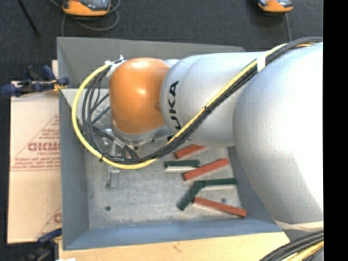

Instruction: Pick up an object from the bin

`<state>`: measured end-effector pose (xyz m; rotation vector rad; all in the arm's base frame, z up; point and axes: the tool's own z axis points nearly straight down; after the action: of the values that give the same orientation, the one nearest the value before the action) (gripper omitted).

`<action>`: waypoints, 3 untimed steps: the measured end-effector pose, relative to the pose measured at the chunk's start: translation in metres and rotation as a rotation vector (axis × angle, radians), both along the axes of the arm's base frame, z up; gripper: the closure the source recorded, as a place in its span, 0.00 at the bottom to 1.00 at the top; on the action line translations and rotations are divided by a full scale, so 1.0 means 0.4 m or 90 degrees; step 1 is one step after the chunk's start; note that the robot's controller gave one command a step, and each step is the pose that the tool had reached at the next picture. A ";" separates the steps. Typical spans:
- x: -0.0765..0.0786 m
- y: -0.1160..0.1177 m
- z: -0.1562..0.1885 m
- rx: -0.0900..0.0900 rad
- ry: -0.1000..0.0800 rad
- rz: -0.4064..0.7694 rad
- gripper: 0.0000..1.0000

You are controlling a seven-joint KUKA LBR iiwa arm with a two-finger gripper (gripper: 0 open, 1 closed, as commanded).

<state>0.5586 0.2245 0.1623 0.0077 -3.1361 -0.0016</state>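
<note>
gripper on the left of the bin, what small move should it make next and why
Probably a short shift toward the view's right. The gripper hangs over bare bin floor, nothing beneath it, while the sticks lie apart to its right. The white stick and the green stick beside it are nearest.

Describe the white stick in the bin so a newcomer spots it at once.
In the grey bin, find the scatter of sticks in its right half, below the arm. The white stick lies level at the scatter's left, just under a dark green stick; it is the only pale one among reds and greens.
</note>
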 end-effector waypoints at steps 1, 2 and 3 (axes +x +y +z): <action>0.183 -0.165 -0.236 -0.002 -0.006 0.144 0.00; 0.043 -0.205 -0.149 0.000 -0.004 0.177 0.00; 0.112 -0.272 -0.152 0.000 -0.008 0.167 0.00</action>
<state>0.6035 0.1158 0.1017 0.4198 -3.1202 0.0006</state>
